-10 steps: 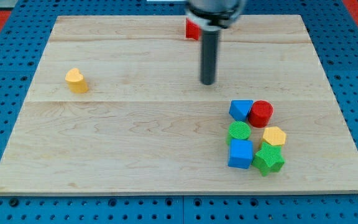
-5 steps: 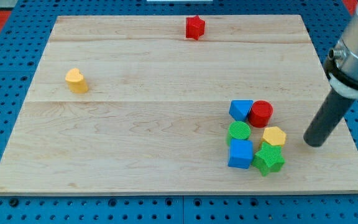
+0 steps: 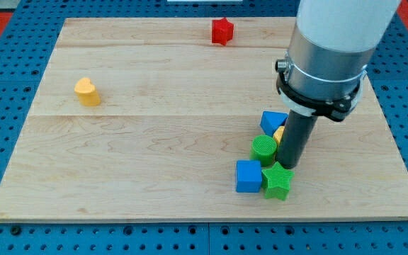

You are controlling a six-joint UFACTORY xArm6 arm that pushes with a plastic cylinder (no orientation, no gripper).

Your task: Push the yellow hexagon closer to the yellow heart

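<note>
The yellow heart (image 3: 86,91) stands at the view's left on the wooden board (image 3: 154,156). The yellow hexagon (image 3: 279,134) is mostly hidden behind my rod, only a sliver showing between the blue triangle block (image 3: 271,121) and the green cylinder (image 3: 263,149). My tip (image 3: 290,165) is at the view's lower right, in the cluster, just right of the green cylinder and above the green star (image 3: 277,180). The blue cube (image 3: 248,176) lies left of the green star.
A red star block (image 3: 222,30) sits near the board's top edge. The red cylinder seen earlier is hidden behind the arm. The arm's wide body (image 3: 331,49) covers the upper right of the board.
My tip swept from the right of the cluster leftward into it. The yellow hexagon, green cylinder, blue cube and green star were pushed left. The red cylinder went out of sight.
</note>
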